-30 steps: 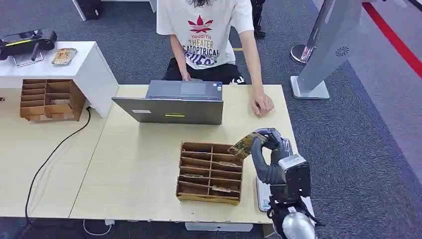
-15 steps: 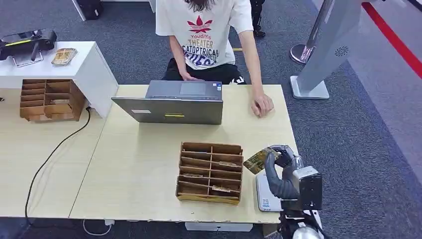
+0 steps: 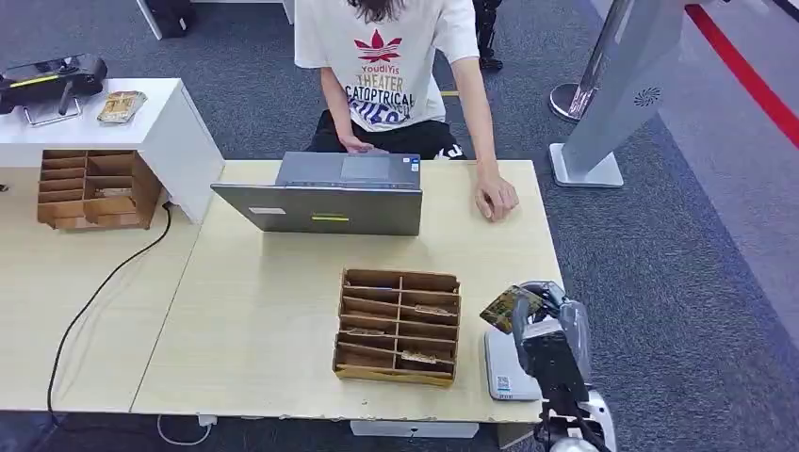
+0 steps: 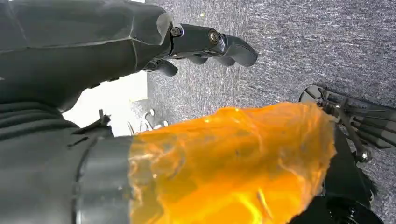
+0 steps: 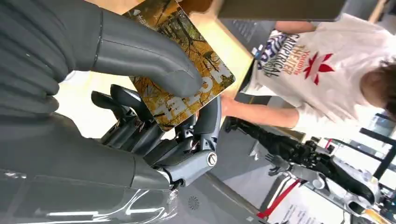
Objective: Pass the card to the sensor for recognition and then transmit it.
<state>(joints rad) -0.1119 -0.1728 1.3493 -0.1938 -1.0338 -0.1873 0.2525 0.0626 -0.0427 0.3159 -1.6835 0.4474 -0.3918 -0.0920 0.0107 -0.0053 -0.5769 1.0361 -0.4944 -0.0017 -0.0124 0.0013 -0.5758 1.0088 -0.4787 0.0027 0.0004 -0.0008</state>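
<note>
Taking the wooden organizer (image 3: 399,327) on the pale table (image 3: 264,320) as the landmark: well off to its far left, a second wooden rack (image 3: 92,188) is sitting on a neighbouring table, beside a white cabinet (image 3: 141,127) that is carrying a small tray (image 3: 122,106) and a dark device (image 3: 52,75). A black cable (image 3: 104,282) is trailing across the tabletop between that rack and the organizer. Directly behind the organizer, a grey laptop (image 3: 325,195) is standing open, and a person in a white printed T-shirt (image 3: 384,61) is sitting behind it, one hand (image 3: 496,199) resting on the table behind and to the right of the organizer.

Just to the right of the organizer, a white sensor pad (image 3: 507,370) is lying at the table's near edge. The right hand (image 3: 539,315) is hovering over it, pinching the card (image 3: 510,308) between thumb and fingers; the card is sitting tilted in the air, close to the organizer's right wall and above the pad. In the right wrist view the thumb (image 5: 140,53) is pressing on the card's (image 5: 180,65) printed face.

The left hand (image 4: 205,44) is hanging over grey carpet, its fingers gently curled and holding nothing; whether it counts as closed I cannot tell.

Far right of the organizer, a grey stand (image 3: 612,94) is standing on the carpet.
</note>
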